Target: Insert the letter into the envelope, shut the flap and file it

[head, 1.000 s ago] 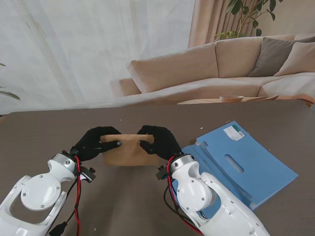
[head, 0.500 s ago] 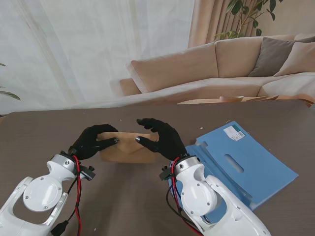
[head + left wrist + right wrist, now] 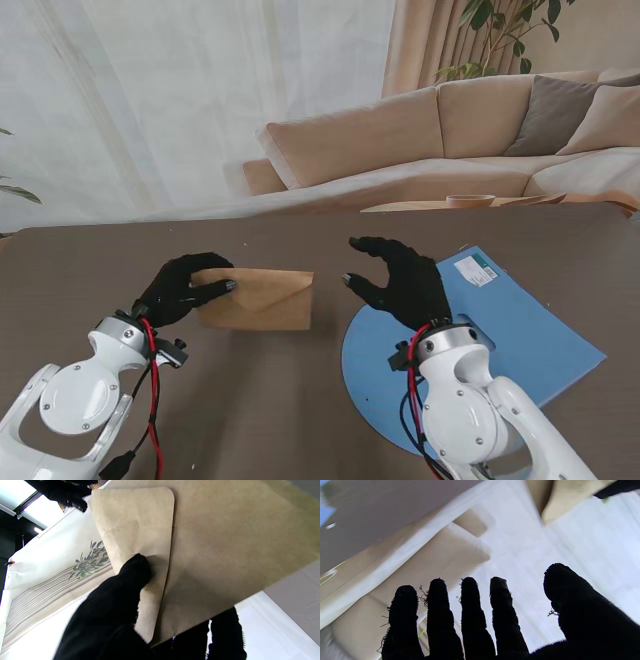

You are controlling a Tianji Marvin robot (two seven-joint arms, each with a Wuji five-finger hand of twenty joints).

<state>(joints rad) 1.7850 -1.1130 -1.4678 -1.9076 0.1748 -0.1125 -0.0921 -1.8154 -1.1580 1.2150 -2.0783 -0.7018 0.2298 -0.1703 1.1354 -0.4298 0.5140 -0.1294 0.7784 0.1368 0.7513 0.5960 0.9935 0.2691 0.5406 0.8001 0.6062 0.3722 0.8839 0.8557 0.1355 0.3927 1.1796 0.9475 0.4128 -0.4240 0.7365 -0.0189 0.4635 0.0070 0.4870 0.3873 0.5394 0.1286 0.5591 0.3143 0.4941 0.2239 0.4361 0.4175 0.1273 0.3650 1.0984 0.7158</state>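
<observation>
A brown paper envelope [image 3: 262, 298] with its flap folded down is held slightly above the table, and my left hand [image 3: 183, 287] is shut on its left end. In the left wrist view my thumb [image 3: 130, 580] presses on the flap of the envelope [image 3: 225, 542]. My right hand [image 3: 400, 280] is open, fingers spread, raised between the envelope and the blue folder [image 3: 500, 330]; it touches nothing. The right wrist view shows its spread fingers [image 3: 470, 610] against the sofa and curtain. The letter is not visible.
The blue folder lies on the right of the dark table [image 3: 90, 270], partly under my right arm. A beige sofa [image 3: 420, 130] and white curtain stand beyond the table's far edge.
My right hand has let go of the envelope, opened and moved right toward the folder. My left hand keeps hold of the envelope, now tilted slightly.
</observation>
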